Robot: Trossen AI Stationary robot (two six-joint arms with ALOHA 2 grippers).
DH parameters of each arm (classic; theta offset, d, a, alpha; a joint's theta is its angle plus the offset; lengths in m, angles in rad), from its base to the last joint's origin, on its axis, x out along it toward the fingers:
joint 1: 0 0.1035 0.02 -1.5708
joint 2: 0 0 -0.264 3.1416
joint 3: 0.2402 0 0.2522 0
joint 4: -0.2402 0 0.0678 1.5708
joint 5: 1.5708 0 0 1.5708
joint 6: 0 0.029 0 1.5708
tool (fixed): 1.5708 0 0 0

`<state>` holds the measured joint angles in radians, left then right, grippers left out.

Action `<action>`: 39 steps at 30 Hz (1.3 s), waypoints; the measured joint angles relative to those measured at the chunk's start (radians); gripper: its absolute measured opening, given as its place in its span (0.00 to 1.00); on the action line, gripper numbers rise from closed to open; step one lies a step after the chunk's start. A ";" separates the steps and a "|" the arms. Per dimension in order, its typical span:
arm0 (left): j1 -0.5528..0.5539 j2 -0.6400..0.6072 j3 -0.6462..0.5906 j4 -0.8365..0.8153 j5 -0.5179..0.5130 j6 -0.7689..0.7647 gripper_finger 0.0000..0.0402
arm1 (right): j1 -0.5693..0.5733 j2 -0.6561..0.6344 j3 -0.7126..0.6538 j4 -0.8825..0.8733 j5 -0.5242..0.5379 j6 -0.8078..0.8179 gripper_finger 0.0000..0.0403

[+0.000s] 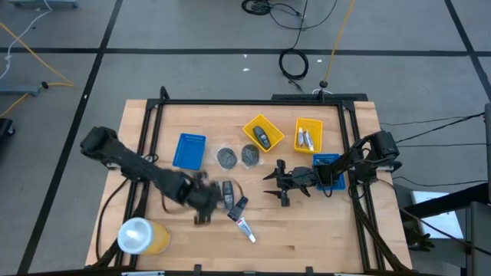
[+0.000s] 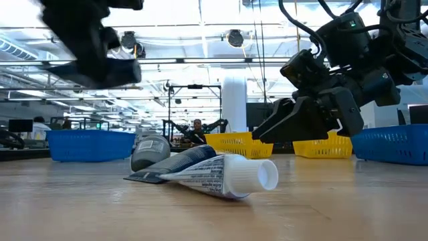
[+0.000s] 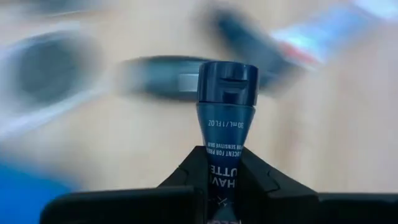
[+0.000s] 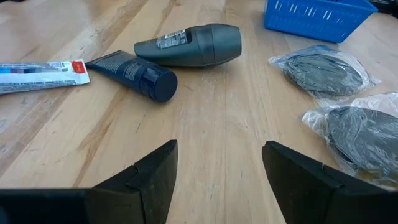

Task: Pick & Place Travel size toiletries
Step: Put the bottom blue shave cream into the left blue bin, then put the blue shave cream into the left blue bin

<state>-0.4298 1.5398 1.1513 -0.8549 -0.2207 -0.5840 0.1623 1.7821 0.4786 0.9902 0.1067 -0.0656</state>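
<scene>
Navy tube point(image 3: 226, 106) clamped in the left gripper point(image 3: 225, 171) near the blue tray point(image 1: 189, 150).
Right gripper point(image 4: 217, 168) gapes wide, empty; yellow trays point(image 1: 262, 132) hold toiletries beyond it.

A grey floor point(image 1: 192, 73) crossed by dark lines surrounds the wooden tabletop point(image 1: 307, 215). Coiled cables point(image 1: 294, 63) lie at upper centre. Ceiling lights point(image 2: 200, 50) glow beyond.

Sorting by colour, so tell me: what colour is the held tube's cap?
Dark navy blue cap, clearest in the left wrist view.
</scene>
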 joint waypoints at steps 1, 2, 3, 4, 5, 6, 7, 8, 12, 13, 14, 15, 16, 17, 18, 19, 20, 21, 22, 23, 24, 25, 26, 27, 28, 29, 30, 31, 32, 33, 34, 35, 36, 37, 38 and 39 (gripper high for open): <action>0.022 -0.030 0.000 -0.063 -0.058 -0.074 0.10 | 0.000 0.000 0.000 0.000 0.000 0.000 0.56; 0.046 -0.055 0.000 -0.128 -0.101 -0.141 0.10 | 0.000 0.000 0.000 0.000 0.000 0.000 0.56; 0.077 -0.076 0.000 -0.193 -0.131 -0.199 0.10 | 0.000 0.000 0.000 0.000 0.000 0.000 0.56; 0.113 -0.094 0.000 -0.256 -0.150 -0.249 0.09 | 0.000 0.000 0.000 0.000 0.000 0.000 0.56; 0.150 -0.110 0.000 -0.312 -0.165 -0.294 0.09 | 0.000 0.000 0.000 0.000 0.000 0.000 0.56; 0.191 -0.124 0.000 -0.362 -0.176 -0.334 0.08 | 0.000 0.000 0.000 0.000 0.000 0.001 0.56; 0.235 -0.133 -0.005 -0.398 -0.190 -0.362 0.08 | 0.000 0.000 0.000 0.000 0.000 0.001 0.56; 0.279 -0.138 -0.016 -0.423 -0.202 -0.380 0.08 | 0.000 0.000 0.000 0.000 0.000 0.001 0.56; 0.452 -0.148 -0.093 -0.399 -0.200 -0.358 0.11 | 0.000 0.000 0.000 0.000 -0.002 0.001 0.56; 0.490 -0.148 -0.120 -0.381 -0.190 -0.336 0.12 | 0.000 0.000 0.000 0.000 -0.002 0.001 0.56; 0.526 -0.147 -0.146 -0.358 -0.175 -0.308 0.13 | 0.000 0.000 0.000 0.000 -0.002 0.001 0.56; 0.559 -0.147 -0.172 -0.336 -0.159 -0.282 0.13 | 0.000 0.000 0.000 0.000 -0.002 0.001 0.56; 0.588 -0.146 -0.194 -0.311 -0.148 -0.257 0.14 | 0.000 0.000 0.000 0.000 -0.002 0.001 0.56; 0.616 -0.147 -0.213 -0.285 -0.135 -0.240 0.15 | 0.000 0.000 0.000 0.000 -0.002 0.000 0.56; 0.640 -0.148 -0.231 -0.259 -0.127 -0.228 0.15 | 0.000 0.000 0.000 -0.001 -0.002 0.000 0.56; 0.662 -0.148 -0.247 -0.238 -0.118 -0.218 0.16 | 0.000 0.000 0.000 0.000 -0.003 0.000 0.56; 0.684 -0.147 -0.259 -0.219 -0.105 -0.206 0.16 | 0.000 0.000 0.000 0.000 -0.003 0.000 0.56; 0.705 -0.147 -0.270 -0.198 -0.089 -0.194 0.17 | 0.000 0.000 0.000 -0.001 -0.003 0.000 0.56; 0.723 -0.148 -0.281 -0.174 -0.071 -0.180 0.17 | 0.000 0.000 0.000 -0.001 -0.003 -0.001 0.56; 0.740 -0.148 -0.291 -0.148 -0.048 -0.163 0.18 | 0.000 0.000 0.000 0.000 -0.003 -0.001 0.56; 0.755 -0.148 -0.302 -0.123 -0.026 -0.150 0.18 | 0.000 0.000 0.000 0.000 -0.003 -0.001 0.56; 0.768 -0.148 -0.313 -0.097 -0.007 -0.140 0.19 | 0.000 0.000 0.000 -0.001 -0.003 0.000 0.56; 0.780 -0.148 -0.324 -0.072 0.013 -0.129 0.20 | 0.000 0.000 0.000 -0.001 -0.003 0.000 0.56; 0.791 -0.148 -0.335 -0.048 0.030 -0.122 0.22 | 0.000 0.000 0.000 -0.001 -0.003 0.000 0.56; 0.801 -0.148 -0.344 -0.028 0.045 -0.120 0.23 | 0.000 0.000 0.000 -0.001 -0.003 0.000 0.56; 0.808 -0.148 -0.351 -0.013 0.061 -0.118 0.24 | 0.000 0.000 0.000 -0.001 -0.003 0.000 0.56; 0.815 -0.148 -0.356 -0.009 0.071 -0.117 0.26 | 0.000 0.000 0.000 -0.001 -0.003 0.000 0.56; 0.821 -0.148 -0.358 -0.011 0.078 -0.113 0.28 | 0.000 0.000 0.000 -0.001 -0.003 0.000 0.56; 0.825 -0.148 -0.359 -0.014 0.086 -0.105 0.30 | 0.000 0.000 0.000 -0.001 -0.003 0.000 0.56; 0.825 -0.148 -0.359 -0.014 0.094 -0.099 0.32 | 0.000 0.000 0.000 -0.001 -0.003 0.000 0.56; 0.826 -0.148 -0.359 -0.012 0.102 -0.093 0.34 | 0.000 0.000 0.000 -0.001 -0.003 0.000 0.56; 0.829 -0.148 -0.358 -0.012 0.117 -0.083 0.37 | 0.000 0.000 0.000 -0.001 -0.003 0.000 0.56; 0.832 -0.148 -0.353 -0.016 0.138 -0.068 0.39 | 0.000 0.000 0.000 -0.001 -0.003 0.000 0.56; 0.834 -0.153 -0.347 -0.024 0.160 -0.056 0.41 | 0.000 0.000 0.000 -0.001 -0.003 0.000 0.56; 0.836 -0.165 -0.340 -0.032 0.179 -0.048 0.44 | 0.000 0.000 0.000 -0.001 -0.003 -0.001 0.56; 0.835 -0.178 -0.330 -0.034 0.192 -0.045 0.46 | 0.000 0.000 0.000 -0.001 -0.003 -0.001 0.56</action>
<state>0.4053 1.3616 0.8216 -0.8888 -0.0291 -0.6291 0.1623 1.7821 0.4786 0.9894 0.1036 -0.0662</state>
